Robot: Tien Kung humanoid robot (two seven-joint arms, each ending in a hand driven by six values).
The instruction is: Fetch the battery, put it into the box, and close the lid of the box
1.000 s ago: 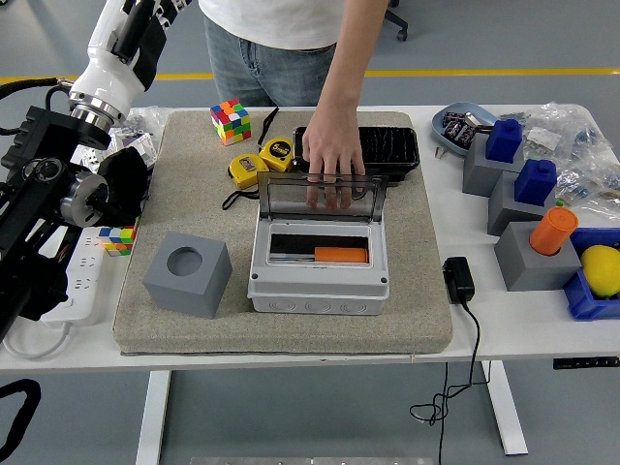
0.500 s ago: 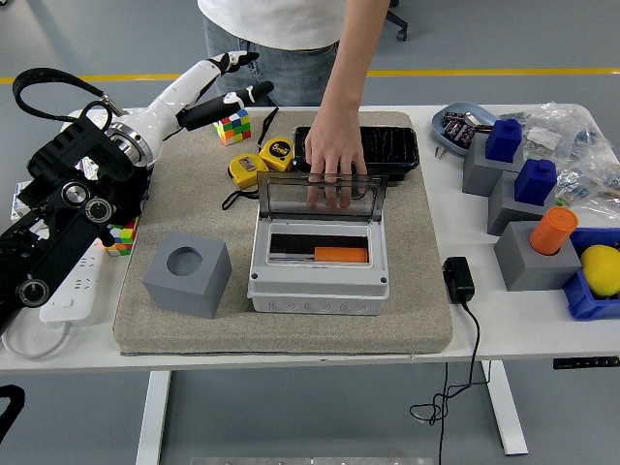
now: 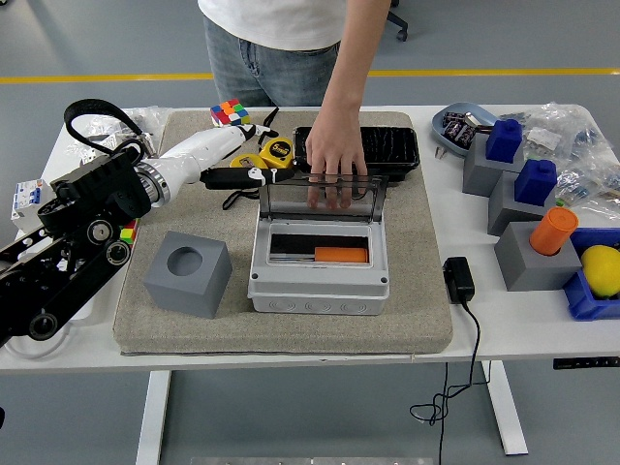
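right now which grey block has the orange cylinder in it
The nearest grey block on the right holds the orange cylinder; the two behind carry blue pieces.

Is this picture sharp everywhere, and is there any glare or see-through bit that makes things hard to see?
Head view: even, soft light, only faint shadows on the mat. The box and battery look crisp; the left hand is slightly soft. The clear lid shows the person's hand through it, with a mild sheen.
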